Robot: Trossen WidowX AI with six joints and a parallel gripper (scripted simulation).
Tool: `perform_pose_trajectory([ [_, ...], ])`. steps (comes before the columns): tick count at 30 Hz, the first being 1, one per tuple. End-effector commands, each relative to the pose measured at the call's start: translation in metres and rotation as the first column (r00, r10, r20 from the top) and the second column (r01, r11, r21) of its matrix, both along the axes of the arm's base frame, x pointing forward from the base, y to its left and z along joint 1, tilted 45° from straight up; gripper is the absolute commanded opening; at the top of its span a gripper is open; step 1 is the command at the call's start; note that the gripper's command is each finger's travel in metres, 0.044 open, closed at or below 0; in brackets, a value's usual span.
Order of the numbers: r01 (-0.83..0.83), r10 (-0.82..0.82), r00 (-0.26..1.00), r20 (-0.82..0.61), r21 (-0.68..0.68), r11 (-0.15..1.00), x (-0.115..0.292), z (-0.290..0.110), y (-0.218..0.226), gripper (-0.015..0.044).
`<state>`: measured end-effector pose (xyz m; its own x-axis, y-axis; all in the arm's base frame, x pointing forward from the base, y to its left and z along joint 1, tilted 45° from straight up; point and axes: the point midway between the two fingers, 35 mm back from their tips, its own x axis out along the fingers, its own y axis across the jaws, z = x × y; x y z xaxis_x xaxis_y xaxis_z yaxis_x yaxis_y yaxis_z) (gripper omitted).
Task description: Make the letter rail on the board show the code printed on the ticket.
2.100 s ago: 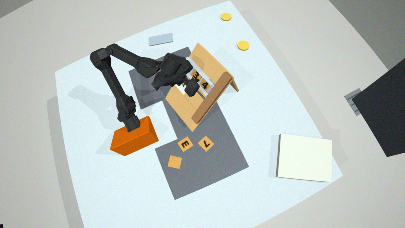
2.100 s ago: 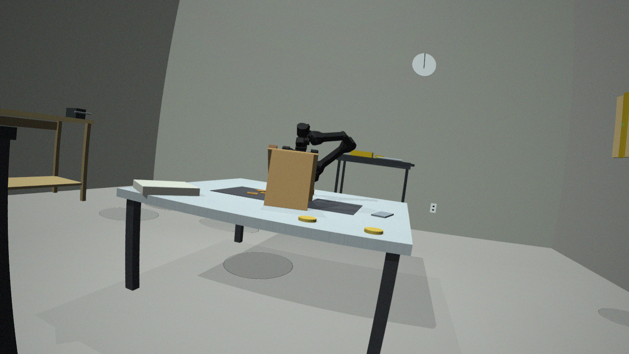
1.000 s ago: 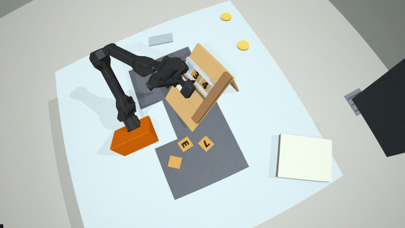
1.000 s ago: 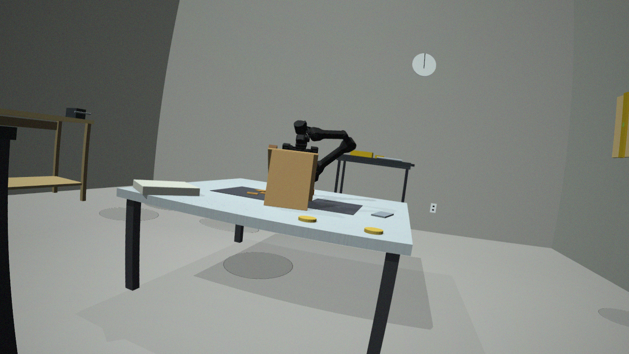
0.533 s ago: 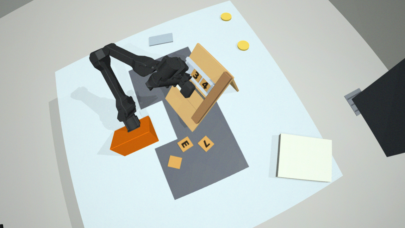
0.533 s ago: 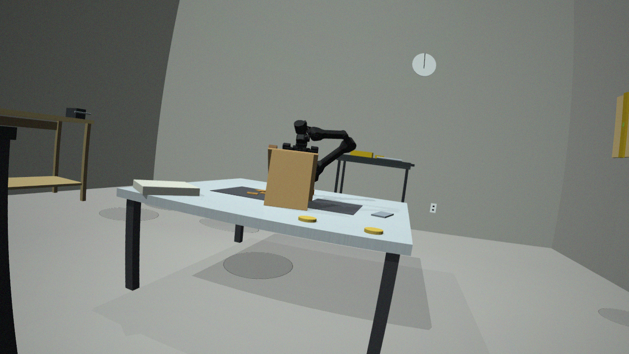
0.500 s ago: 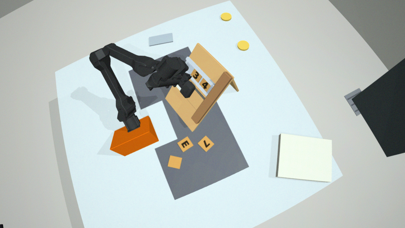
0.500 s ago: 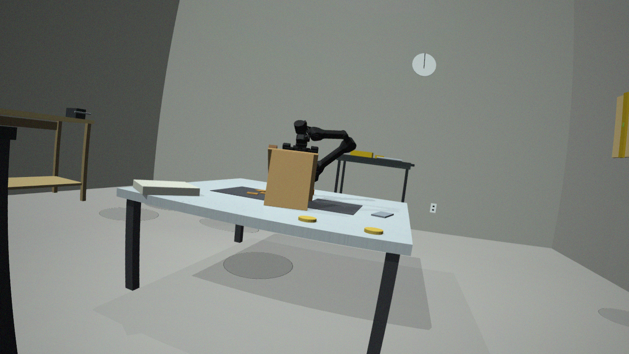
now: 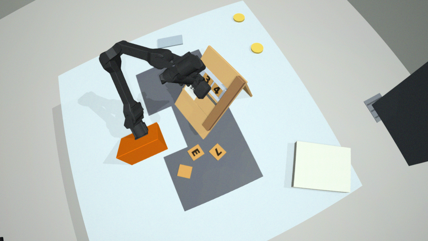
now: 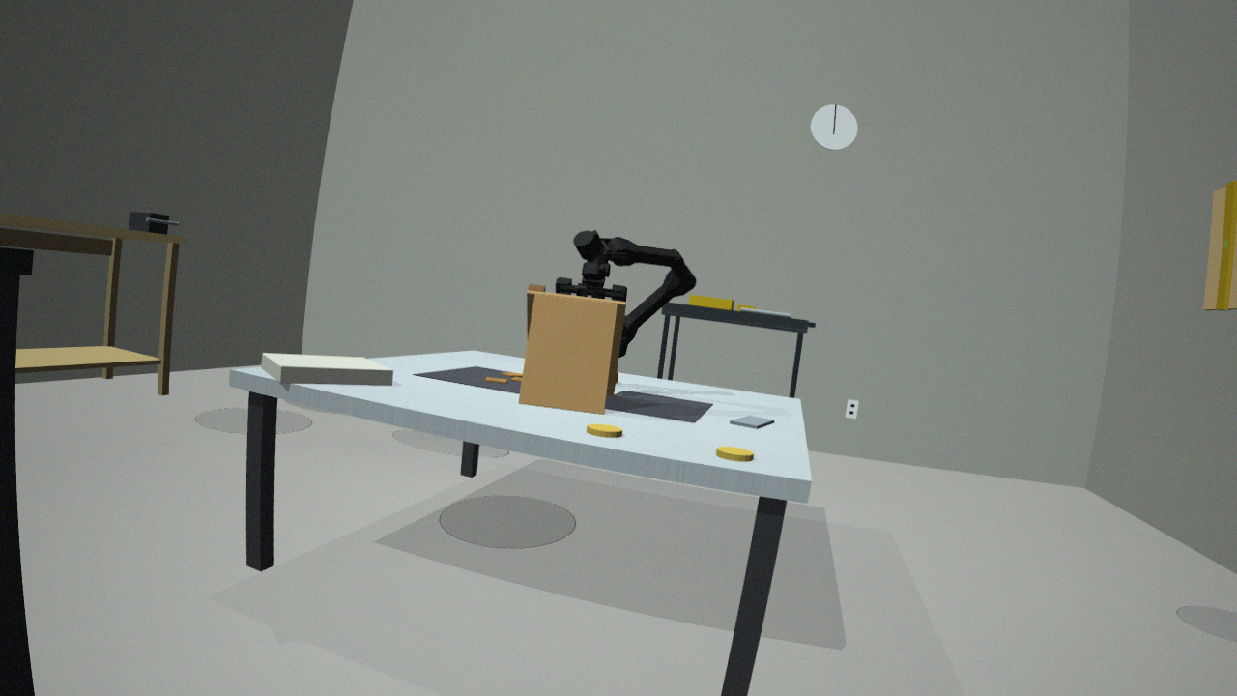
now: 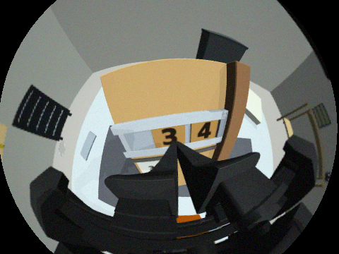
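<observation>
The gripper (image 11: 181, 157) hangs in front of the sloped board (image 9: 191, 106) with its jaws pinched fully together and nothing between them, the closed tips sitting just below the "3" tile (image 11: 169, 137) in the wrist view. That tile and the "4" tile (image 11: 205, 131) stand side by side in the letter rail (image 11: 141, 127), the "4" next to the dark wooden end bar (image 9: 222, 103) and the "3" on the side of the rail's open end. The ticket (image 9: 189, 90) is largely hidden under the wrist, so its code cannot be read. Three more tiles lie on the grey mat (image 9: 227, 176) on the bench (image 9: 119, 194): the "E" tile (image 9: 195, 152), the "7" tile (image 9: 217, 151) and a blank-faced tile (image 9: 184, 171). My judgement is that the closed tips are meant as a pusher to seat the "3". The risks follow from that: a push off the rail's line could jam the tile or lift it out; too much force could shift the free-standing board; and the wrist hangs close over the board's lower face and could snag it when pulling away.
</observation>
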<state>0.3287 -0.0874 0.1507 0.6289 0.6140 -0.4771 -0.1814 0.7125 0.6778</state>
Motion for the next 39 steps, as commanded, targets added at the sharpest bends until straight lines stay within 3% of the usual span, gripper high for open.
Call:
perform_pose_trajectory([
  [1, -0.097, 0.093, 0.991, -0.096, -0.042, 0.994, 0.007, 0.005, 0.006, 0.0],
  [10, -0.386, 0.351, 0.882, -0.316, -0.056, 0.921, 0.003, 0.028, 0.029, 0.0],
  [39, -0.407, 0.372, 0.869, -0.327, -0.043, 0.913, 0.011, 0.026, 0.035, 0.0],
])
